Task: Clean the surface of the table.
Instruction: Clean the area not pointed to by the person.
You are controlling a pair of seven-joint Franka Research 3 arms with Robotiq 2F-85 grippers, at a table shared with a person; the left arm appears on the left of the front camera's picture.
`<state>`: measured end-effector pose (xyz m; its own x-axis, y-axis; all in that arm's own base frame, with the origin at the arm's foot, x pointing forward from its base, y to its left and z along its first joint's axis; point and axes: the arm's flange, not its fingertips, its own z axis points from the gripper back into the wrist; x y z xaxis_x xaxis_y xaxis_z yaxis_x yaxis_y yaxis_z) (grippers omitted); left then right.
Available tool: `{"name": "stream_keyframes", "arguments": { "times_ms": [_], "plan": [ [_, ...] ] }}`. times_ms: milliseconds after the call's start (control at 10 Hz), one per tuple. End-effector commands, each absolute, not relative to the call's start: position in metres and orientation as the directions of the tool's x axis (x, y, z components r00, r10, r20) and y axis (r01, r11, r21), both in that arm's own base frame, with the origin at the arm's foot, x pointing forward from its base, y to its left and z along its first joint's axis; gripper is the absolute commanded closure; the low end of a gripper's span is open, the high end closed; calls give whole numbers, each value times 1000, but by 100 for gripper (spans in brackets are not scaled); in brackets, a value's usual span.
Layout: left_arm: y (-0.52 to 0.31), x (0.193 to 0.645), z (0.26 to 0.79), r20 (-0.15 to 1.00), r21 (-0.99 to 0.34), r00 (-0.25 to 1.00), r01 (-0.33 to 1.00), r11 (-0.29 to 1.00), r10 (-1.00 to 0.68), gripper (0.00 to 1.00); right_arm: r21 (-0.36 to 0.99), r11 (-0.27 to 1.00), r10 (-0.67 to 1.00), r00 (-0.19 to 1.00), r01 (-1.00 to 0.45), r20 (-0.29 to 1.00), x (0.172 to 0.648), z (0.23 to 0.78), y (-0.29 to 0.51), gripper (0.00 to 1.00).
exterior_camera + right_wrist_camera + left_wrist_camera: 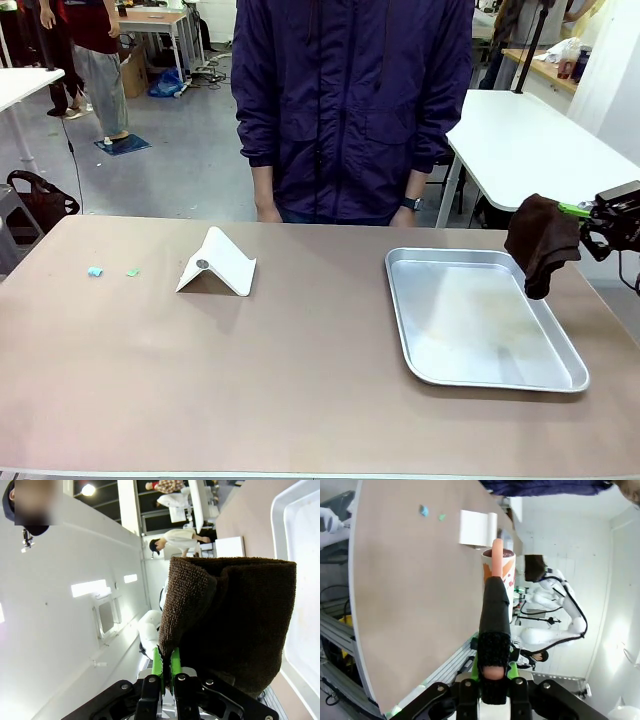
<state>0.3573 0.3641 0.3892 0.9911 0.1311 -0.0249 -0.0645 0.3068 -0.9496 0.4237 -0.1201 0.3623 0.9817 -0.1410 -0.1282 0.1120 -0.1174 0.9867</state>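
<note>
lab-type workroom: white worktables point(520, 140), bare grey floor point(190, 170), cluttered desk point(155, 18), people standing about point(95, 55).

The desk point(300, 400) is light brown, the tray point(397, 300) shiny silver, the cloth point(543, 240) dark brown. By the desk's left edge lie a blue scrap point(95, 271) and a green scrap point(133, 271). The stick point(495, 610) is black and peach.

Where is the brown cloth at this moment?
In the front view, the brown cloth hangs from the shut right gripper at the right side of the table, by the far right corner of the metal tray.
</note>
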Motion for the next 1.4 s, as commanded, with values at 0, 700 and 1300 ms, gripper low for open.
{"name": "stream_keyframes", "arguments": {
  "times_ms": [0, 700, 1300],
  "plan": [
    [347, 388, 379, -95, -921, 990, -127, 369, 106, 78, 984, -128, -140, 980, 122, -140, 423, 369, -121, 93],
    [320, 459, 340, -113, -832, 974, -200, 517, 195, 78, 984, -128, -140, 980, 122, -140, 423, 369, -121, 93],
    [312, 487, 323, -73, -781, 957, -230, 581, 280, 78, 984, -128, -140, 980, 122, -140, 423, 369, -121, 93]
  ]
}}
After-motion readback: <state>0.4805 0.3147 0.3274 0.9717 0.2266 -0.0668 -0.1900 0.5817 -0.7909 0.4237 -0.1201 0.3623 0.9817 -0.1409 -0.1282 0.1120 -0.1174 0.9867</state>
